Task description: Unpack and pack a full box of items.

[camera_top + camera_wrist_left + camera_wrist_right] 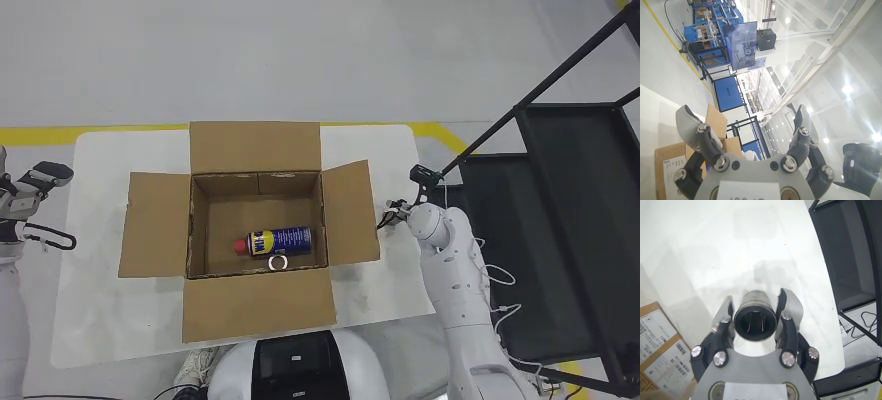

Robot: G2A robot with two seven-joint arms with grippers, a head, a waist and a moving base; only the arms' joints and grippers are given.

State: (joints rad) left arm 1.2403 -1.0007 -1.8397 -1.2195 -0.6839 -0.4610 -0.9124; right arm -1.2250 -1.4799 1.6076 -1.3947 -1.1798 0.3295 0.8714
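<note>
Open box (258, 305), 4 flaps out, centred on table (100, 320); spray can (280, 240) and ring (278, 263) lie inside. Beside its right flap, right gripper (755, 297) opening around metal cylinder (755, 313); black rack (560, 180) near. At table's left edge, left gripper (742, 109) released.

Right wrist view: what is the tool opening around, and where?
The right tool is opening around a hollow metal cylinder, near the black-rimmed end. The left tool is open and holds nothing.

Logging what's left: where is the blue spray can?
In the top view, the blue spray can lies on its side inside the open cardboard box, beside a small ring.
</note>
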